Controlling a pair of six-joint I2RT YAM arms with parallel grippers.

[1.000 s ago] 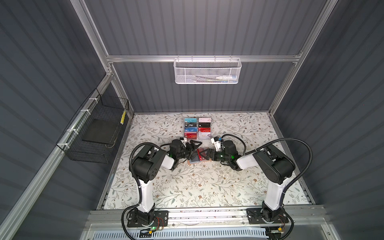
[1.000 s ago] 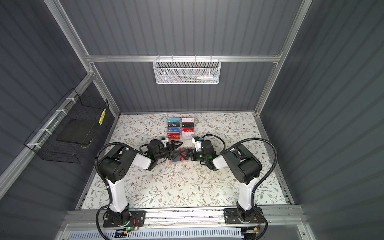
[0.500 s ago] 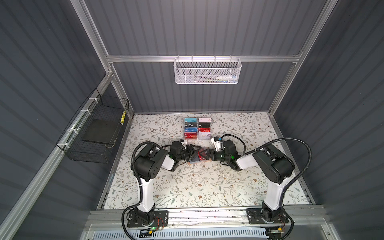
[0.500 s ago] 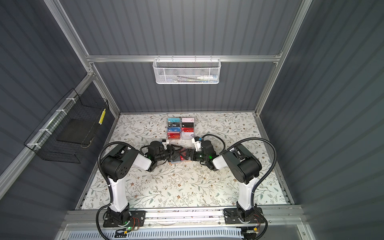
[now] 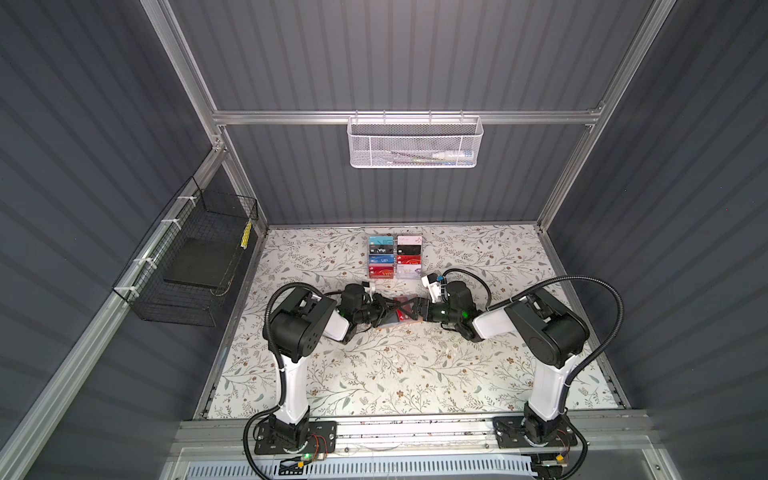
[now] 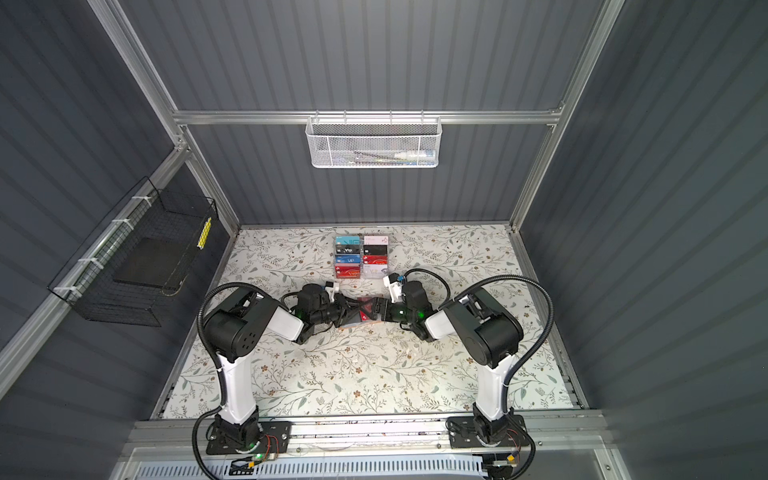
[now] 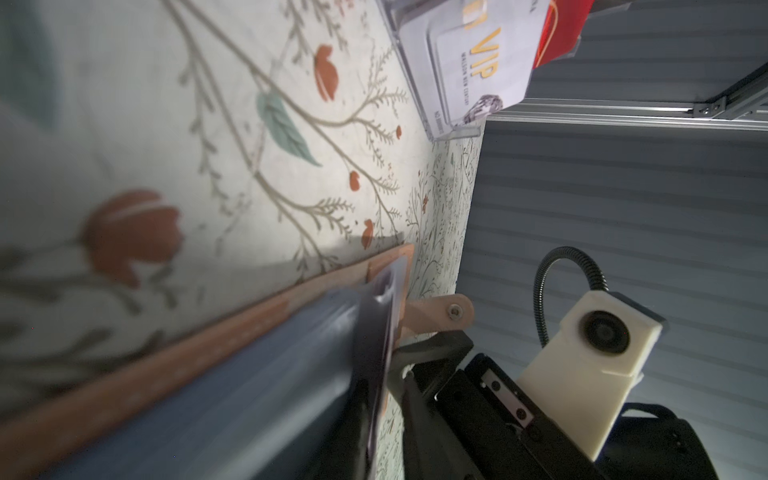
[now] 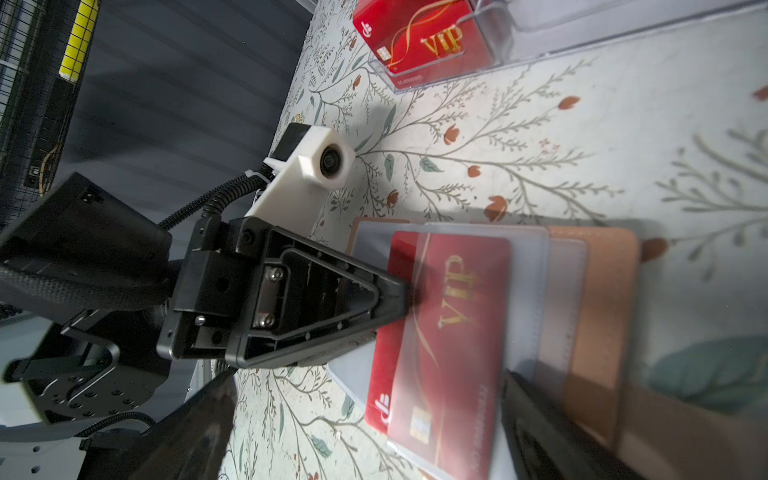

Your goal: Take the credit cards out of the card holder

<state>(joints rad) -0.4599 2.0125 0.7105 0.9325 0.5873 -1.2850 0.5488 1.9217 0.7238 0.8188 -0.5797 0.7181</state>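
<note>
The peach card holder (image 8: 602,311) lies open on the floral table, small in both top views (image 5: 417,320) (image 6: 375,323). A red credit card (image 8: 449,324) with gold "VIP" lettering sits partly inside a clear sleeve (image 8: 528,291), one end sticking out. My left gripper (image 8: 405,299) has its tips pinched together on that protruding end, shut on the red card (image 5: 402,311). My right gripper (image 8: 368,382) is open wide; its jaws straddle the card and sleeve, and one finger (image 8: 540,415) lies over the holder's cover. The holder's snap tab (image 7: 453,311) shows in the left wrist view.
A clear acrylic rack (image 5: 395,257) filled with several VIP cards stands just behind the grippers. A white mesh basket (image 5: 415,143) hangs on the back wall and a black wire basket (image 5: 195,266) on the left wall. Both arms meet at the table's middle.
My left gripper has gone from open to shut on the red card's end. The right gripper has stayed open and in place.
</note>
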